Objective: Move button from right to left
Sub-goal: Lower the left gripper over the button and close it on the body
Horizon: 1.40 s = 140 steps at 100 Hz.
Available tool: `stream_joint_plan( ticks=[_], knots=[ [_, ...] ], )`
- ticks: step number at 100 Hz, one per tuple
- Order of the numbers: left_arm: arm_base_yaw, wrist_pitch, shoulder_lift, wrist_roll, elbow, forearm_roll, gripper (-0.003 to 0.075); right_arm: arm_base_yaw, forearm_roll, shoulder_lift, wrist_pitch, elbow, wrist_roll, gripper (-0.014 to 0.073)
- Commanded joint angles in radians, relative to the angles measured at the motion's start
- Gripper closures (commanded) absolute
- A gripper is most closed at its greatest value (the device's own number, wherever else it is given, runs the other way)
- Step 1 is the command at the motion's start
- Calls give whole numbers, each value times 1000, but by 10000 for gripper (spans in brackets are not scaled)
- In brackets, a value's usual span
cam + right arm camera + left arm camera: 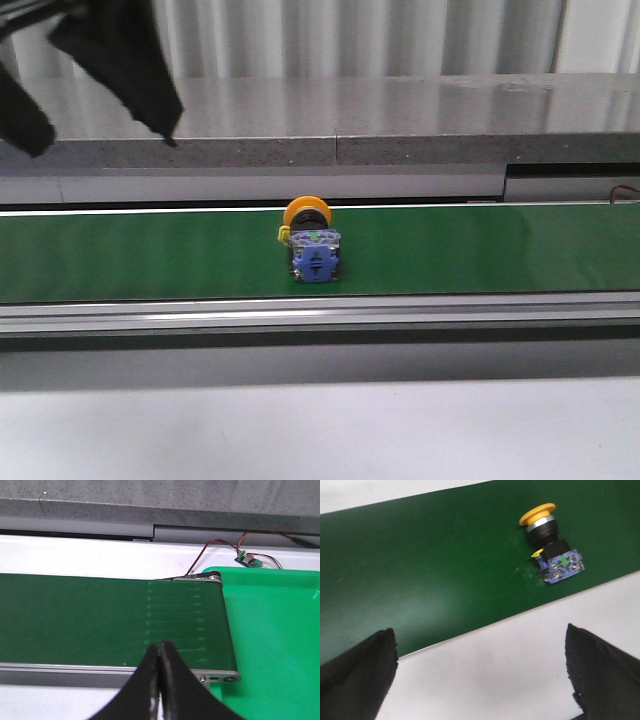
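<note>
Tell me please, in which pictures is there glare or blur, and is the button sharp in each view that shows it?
Front view: pale glare streaks on the grey ledge; the button is small and slightly soft. Left wrist view: the button is sharper, a faint sheen lies on the green belt, and the left gripper fingers are blurred. Right wrist view: no button; the right gripper is out of focus.

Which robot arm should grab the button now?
Probably the left. Its gripper is open and its camera sees the button lying on the green belt. The right gripper is shut, over the belt's end by a green tray, no button in sight.
</note>
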<state>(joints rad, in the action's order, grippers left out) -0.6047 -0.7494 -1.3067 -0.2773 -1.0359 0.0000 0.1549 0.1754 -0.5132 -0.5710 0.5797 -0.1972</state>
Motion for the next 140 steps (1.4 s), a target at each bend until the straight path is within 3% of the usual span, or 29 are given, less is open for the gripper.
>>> stream_joint_plan(
  ticks=[1, 34, 58, 77, 98, 110, 129, 136, 140],
  knots=[
    [-51, 60, -47, -48, -91, 36, 102, -2, 1, -3, 63, 25, -7, 661],
    [-114, 58, -254, -48, -243, 52, 111, -2, 1, -3, 63, 25, -7, 661],
    [-114, 57, -331, -59, -249, 66, 124, -2, 1, -3, 63, 25, -7, 661],
    [-114, 56, -377, -189, -249, 200, 125, -2, 1, -3, 63, 25, -7, 661],
    [-112, 56, -414, -190, -249, 203, 151, -2, 1, -3, 63, 25, -7, 661],
    [-112, 56, -418, -190, -249, 201, 257, -2, 1, -3, 63, 25, -7, 661],
    [-112, 55, -418, -190, -249, 210, 604, -2, 1, -3, 63, 25, -7, 661],
    [-112, 55, -414, -190, -249, 230, 714, -2, 1, -3, 63, 25, -7, 661],
    [-112, 55, -406, -190, -249, 245, 738, -2, 1, -3, 63, 25, -7, 661]
  ],
)
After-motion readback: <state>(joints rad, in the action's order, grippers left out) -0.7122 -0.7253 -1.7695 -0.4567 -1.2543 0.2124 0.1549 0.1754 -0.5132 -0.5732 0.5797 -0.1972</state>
